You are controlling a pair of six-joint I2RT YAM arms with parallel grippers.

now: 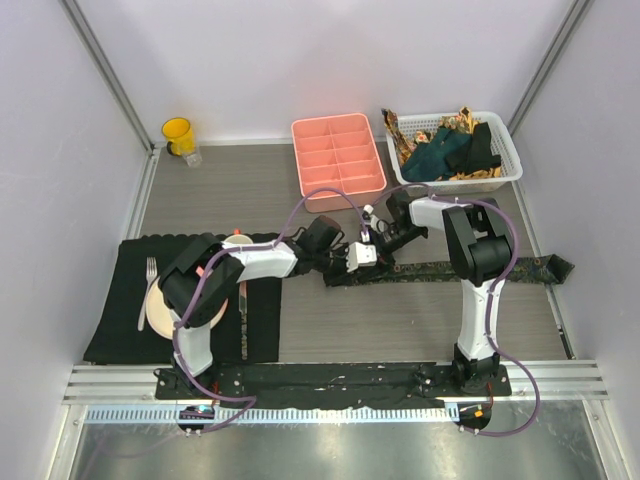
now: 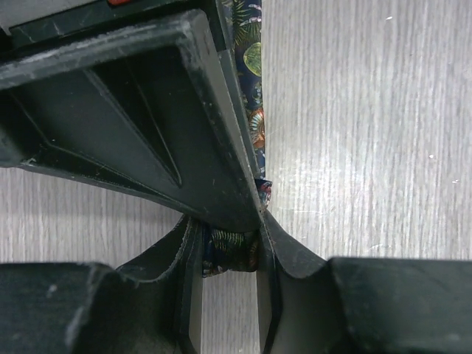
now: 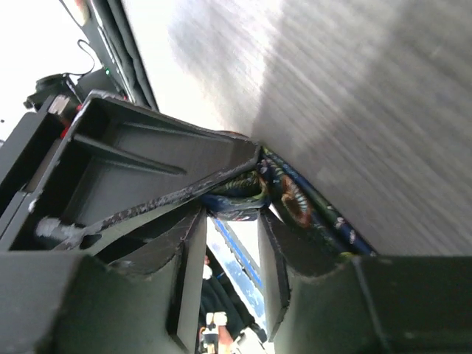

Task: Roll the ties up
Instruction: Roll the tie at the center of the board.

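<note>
Left wrist: left tool clamps one tie.

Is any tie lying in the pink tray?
No: every compartment of the pink tray shows bare in the top view.

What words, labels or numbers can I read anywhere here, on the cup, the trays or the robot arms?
None can be read.
The yellow cup, pink divided tray and white basket show no lettering.
The patterned tie carries only leafy motifs.
Any marks on the arms are too small to tell.
</note>
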